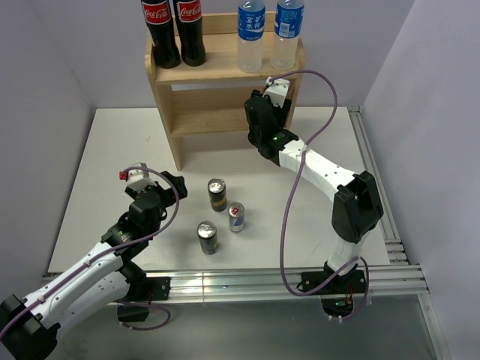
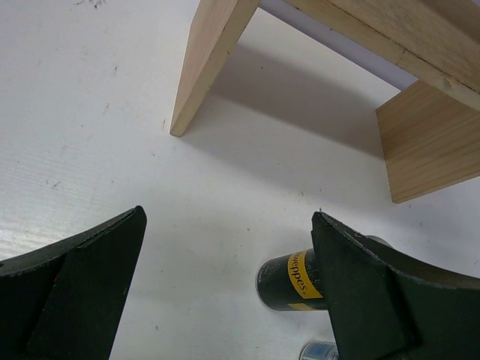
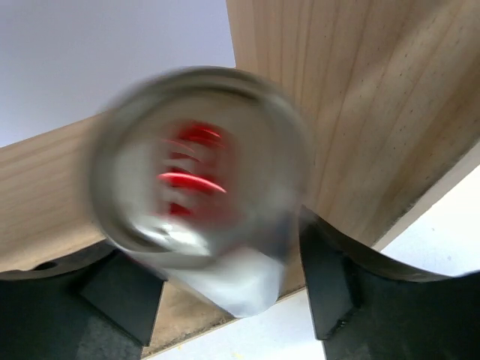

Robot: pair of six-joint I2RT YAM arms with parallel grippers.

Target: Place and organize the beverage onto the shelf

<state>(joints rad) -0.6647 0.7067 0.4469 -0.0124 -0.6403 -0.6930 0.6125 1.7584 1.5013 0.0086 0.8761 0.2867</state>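
The wooden shelf (image 1: 225, 69) carries two cola bottles (image 1: 161, 34) and two water bottles (image 1: 251, 34) on its top tier. My right gripper (image 1: 264, 101) reaches into the lower tier. In the right wrist view a silver can (image 3: 199, 187) with red on its top sits blurred between the fingers of that gripper (image 3: 229, 266), which stand loosely round it against the shelf wood (image 3: 360, 112). Three cans stand on the table: a dark one (image 1: 217, 195), a blue-silver one (image 1: 236, 217) and another (image 1: 208, 237). My left gripper (image 1: 154, 178) (image 2: 229, 225) is open and empty, left of the dark can (image 2: 289, 281).
The shelf's left side panel (image 2: 210, 60) stands ahead of the left gripper. A metal rail (image 1: 247, 281) runs along the table's near edge and another up its right side. Purple walls close in the table at the back and sides.
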